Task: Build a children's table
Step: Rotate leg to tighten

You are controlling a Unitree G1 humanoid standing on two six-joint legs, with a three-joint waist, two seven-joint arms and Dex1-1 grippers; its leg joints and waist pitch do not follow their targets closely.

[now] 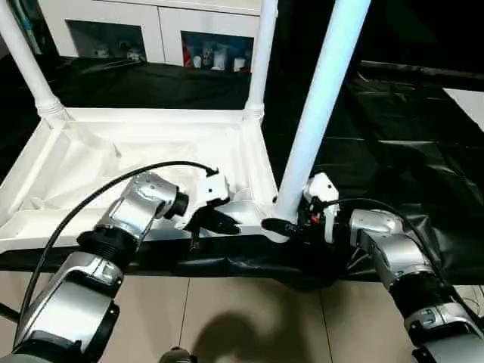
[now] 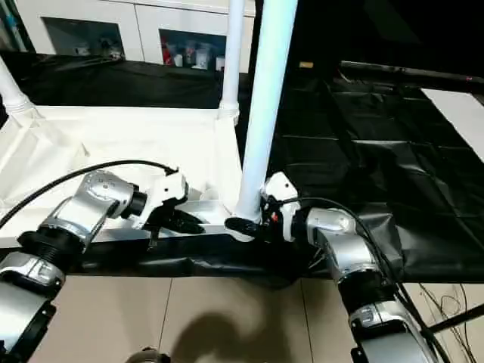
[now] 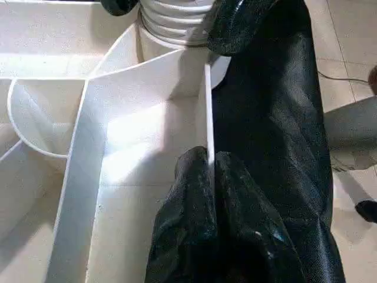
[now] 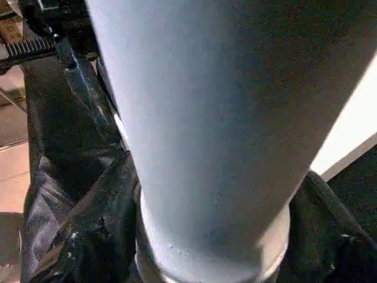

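Observation:
The children's table lies upside down: its white tabletop (image 1: 151, 117) rests ribs-up on the black sheet. Three white legs stand in corner sockets, at the far left (image 1: 26, 64), the far right (image 1: 261, 60) and the near right (image 1: 318, 113). My left gripper (image 3: 207, 158) is shut on the thin near rim wall of the tabletop, close to the near right corner. The right gripper (image 1: 286, 221) clasps the base of the near right leg (image 4: 200, 118) just above its socket, one black finger (image 4: 88, 230) on each side and pressed against it.
The black-sheeted worktable (image 1: 393, 136) stretches away to the right, with a flat white board (image 1: 469, 102) at its far right edge. White cabinets with glass doors (image 1: 151, 30) stand behind. Beige floor tiles (image 1: 249, 318) lie below the table's near edge.

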